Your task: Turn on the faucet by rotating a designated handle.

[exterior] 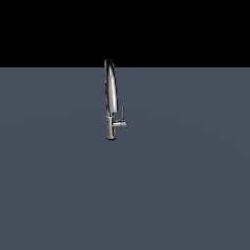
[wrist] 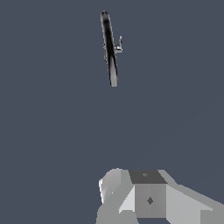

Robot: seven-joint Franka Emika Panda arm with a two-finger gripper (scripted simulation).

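The faucet stands upright on the flat grey surface, a slim chrome arched spout on a short cylindrical base. Its handle is a thin upright pin on a short stub pointing to the exterior view's right from the base. The wrist view looks down on the faucet from afar, with the handle beside it. My gripper shows only as grey-white blocks at the picture's edge, far from the faucet and touching nothing. Its jaws are too cut off to read. The arm does not appear in the exterior view.
A plain grey floor spreads all around the faucet, with a black background beyond its far edge. No other objects show.
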